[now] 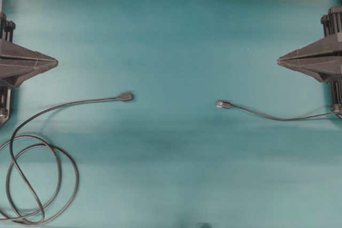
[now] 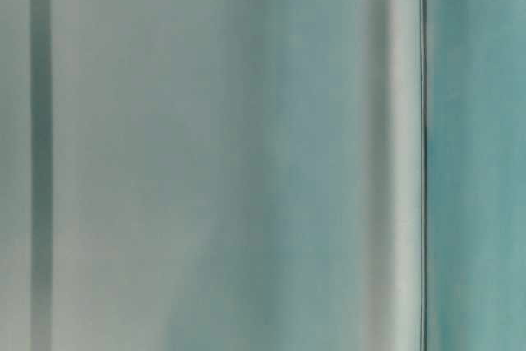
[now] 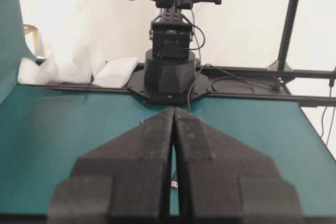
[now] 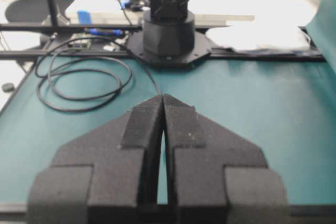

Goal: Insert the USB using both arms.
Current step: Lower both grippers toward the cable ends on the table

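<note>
nothing of the task is seen to be done. the usb (image 1: 223, 104) lies right of centre on the worktop (image 1: 171, 36), well apart from the wedge-shaped cable head (image 1: 126, 96). the left end effector (image 1: 53, 63) and right end effector (image 1: 280, 60) are closed, empty, at the frame edges.

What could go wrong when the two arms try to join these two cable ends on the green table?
1. The USB is tiny beside the right gripper, so a pinch may slip or tilt it.
2. The looped cable behind the socket head could drag and turn it when the left gripper lifts.
3. The table-level view is blurred, so height alignment is hard to check.
</note>
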You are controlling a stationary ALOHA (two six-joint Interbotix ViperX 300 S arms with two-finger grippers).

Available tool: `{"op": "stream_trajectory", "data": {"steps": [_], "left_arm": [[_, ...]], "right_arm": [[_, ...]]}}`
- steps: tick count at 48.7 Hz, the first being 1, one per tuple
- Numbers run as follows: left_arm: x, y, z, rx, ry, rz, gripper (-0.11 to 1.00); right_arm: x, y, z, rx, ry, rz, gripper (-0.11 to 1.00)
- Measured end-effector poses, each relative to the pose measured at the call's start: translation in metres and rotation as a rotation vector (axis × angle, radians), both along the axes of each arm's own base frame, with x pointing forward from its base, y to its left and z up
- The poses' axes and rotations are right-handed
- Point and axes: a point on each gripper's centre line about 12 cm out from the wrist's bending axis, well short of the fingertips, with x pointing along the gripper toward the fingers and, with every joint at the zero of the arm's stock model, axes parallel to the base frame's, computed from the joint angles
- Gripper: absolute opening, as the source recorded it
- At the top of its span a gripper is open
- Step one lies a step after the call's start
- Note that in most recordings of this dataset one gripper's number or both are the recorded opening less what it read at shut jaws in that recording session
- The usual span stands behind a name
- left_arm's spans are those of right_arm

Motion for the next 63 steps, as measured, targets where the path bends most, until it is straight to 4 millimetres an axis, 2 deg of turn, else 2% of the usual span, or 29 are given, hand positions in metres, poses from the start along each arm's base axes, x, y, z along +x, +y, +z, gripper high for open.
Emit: {"op": "stream_trajectory", "data": {"steps": [4, 7, 10, 20, 26, 39, 48, 63], "left_arm": [[0.002, 0.000, 0.012, 0.000, -0.009, 0.000, 0.09], [0.004, 0.000, 0.021, 0.000, -0.009, -0.001, 0.04], [0.005, 0.000, 0.023, 0.000, 0.026, -0.001, 0.02], [0.006, 0.000, -0.002, 0.000, 0.252, -0.001, 0.01], [0.008, 0.000, -0.018, -0.001, 0.364, 0.000, 0.01], [0.029, 0.000, -0.058, -0.001, 0.554, 0.000, 0.01], [0.036, 0.000, -0.075, -0.008, 0.586, 0.000, 0.01], [0.032, 0.000, -0.105, -0.151, 0.672, 0.039, 0.01]], "right_arm": [[0.000, 0.001, 0.000, 0.000, 0.003, 0.003, 0.00], [0.000, 0.001, -0.002, -0.006, 0.015, 0.007, 0.00], [0.000, 0.002, -0.005, -0.003, 0.040, 0.009, 0.00], [0.002, 0.001, -0.013, 0.039, 0.212, 0.006, 0.00], [0.000, 0.001, -0.024, 0.087, 0.350, -0.004, 0.00], [0.007, 0.002, -0.048, 0.188, 0.521, -0.031, 0.00], [0.025, 0.005, -0.066, 0.179, 0.628, -0.025, 0.00], [0.042, 0.014, -0.105, 0.167, 0.805, -0.014, 0.00]]}}
